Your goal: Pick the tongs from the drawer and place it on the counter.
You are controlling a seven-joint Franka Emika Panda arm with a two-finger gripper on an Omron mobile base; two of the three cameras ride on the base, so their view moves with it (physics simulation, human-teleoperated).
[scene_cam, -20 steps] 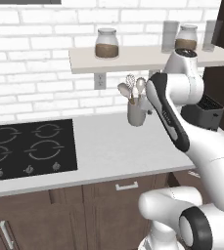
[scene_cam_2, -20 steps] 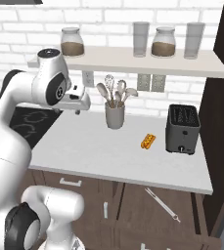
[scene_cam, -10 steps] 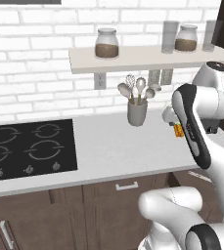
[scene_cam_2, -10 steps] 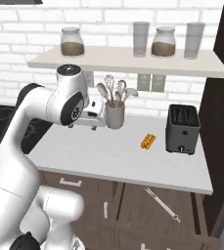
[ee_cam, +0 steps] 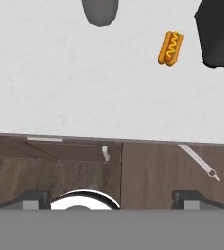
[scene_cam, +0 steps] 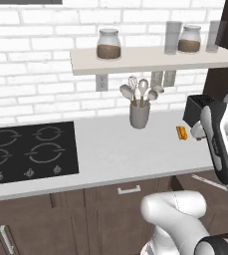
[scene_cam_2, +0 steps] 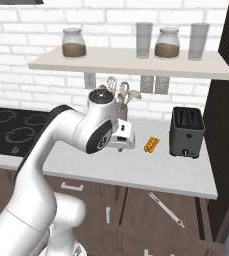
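Now the gripper [ee_cam: 111, 197] hangs over the front edge of the counter [ee_cam: 84, 93], its fingers spread wide and holding nothing. Just below that edge the tongs [ee_cam: 197, 160] lie slantwise in the open drawer [scene_cam_2: 161, 220], off to the right. Farther back on the worktop sit a hot dog [ee_cam: 170, 48], a black toaster [scene_cam_2: 186, 132] and a grey utensil pot [scene_cam: 139, 114].

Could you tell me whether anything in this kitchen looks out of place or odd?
Yes: a hot dog lies bare on the counter beside the toaster, with no plate under it. Otherwise nothing looks spilled or damaged.
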